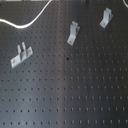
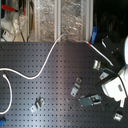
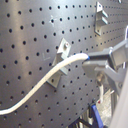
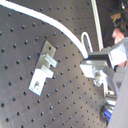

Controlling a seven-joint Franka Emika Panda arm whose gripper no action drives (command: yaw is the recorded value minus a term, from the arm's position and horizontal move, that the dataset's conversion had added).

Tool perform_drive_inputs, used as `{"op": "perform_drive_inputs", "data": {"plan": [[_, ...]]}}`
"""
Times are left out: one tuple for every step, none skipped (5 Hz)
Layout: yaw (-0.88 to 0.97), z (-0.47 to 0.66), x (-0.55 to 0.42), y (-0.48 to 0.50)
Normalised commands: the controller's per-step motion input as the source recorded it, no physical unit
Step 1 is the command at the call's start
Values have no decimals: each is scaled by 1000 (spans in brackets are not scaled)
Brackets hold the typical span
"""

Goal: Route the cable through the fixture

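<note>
The white cable (image 3: 47,80) runs across the black perforated board into my gripper (image 3: 93,64), which is shut on it partway along. In the first wrist view the cable lies just over the fixture (image 3: 60,52), a small slanted grey clip. The second wrist view shows the cable (image 4: 47,19) passing across a grey clip (image 4: 43,70) and reaching the gripper (image 4: 95,67). In the first exterior view the fixture (image 1: 73,33) stands mid-board, the cable (image 1: 30,22) curves at the top left, and no gripper shows. The second exterior view shows a long cable (image 2: 42,67) and the gripper (image 2: 92,100) low at its right.
A wider two-pronged bracket (image 1: 21,55) stands at the first exterior view's left, and another narrow clip (image 1: 106,18) at its top right. The white robot body (image 2: 116,85) fills the second exterior view's right. Clutter and foil-covered bins (image 2: 60,17) line the board's far edge.
</note>
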Motion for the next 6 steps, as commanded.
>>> {"op": "perform_drive_inputs", "data": {"plan": [[0, 46, 0, -1], [191, 50, -199, 359], [0, 371, 249, 205], [0, 251, 332, 161], [134, -4, 32, 452], [157, -12, -61, 647]]}}
